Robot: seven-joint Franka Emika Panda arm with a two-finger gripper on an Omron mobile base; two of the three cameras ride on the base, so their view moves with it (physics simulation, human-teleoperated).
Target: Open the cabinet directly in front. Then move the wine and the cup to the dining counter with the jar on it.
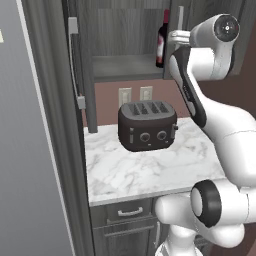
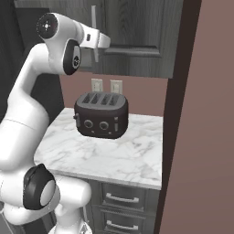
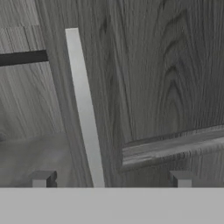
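The two-finger gripper (image 3: 111,178) stands wide open and empty before the dark grey wood-grain cabinet (image 3: 166,74). Centre the long silver bar handle (image 3: 85,109) between the fingers (it sits off-centre), then close. The dark wine bottle (image 1: 161,42) stands inside.

A black four-slot toaster (image 1: 147,125) stands on the white grey-veined marble countertop (image 1: 145,172), below two white wall outlets (image 1: 135,93).

Wine (image 1: 161,42): right edge hidden behind the arm and the right cabinet (image 2: 137,27) door; label unreadable. Handle (image 3: 85,109): lower end cut off by the hand view's bottom band.
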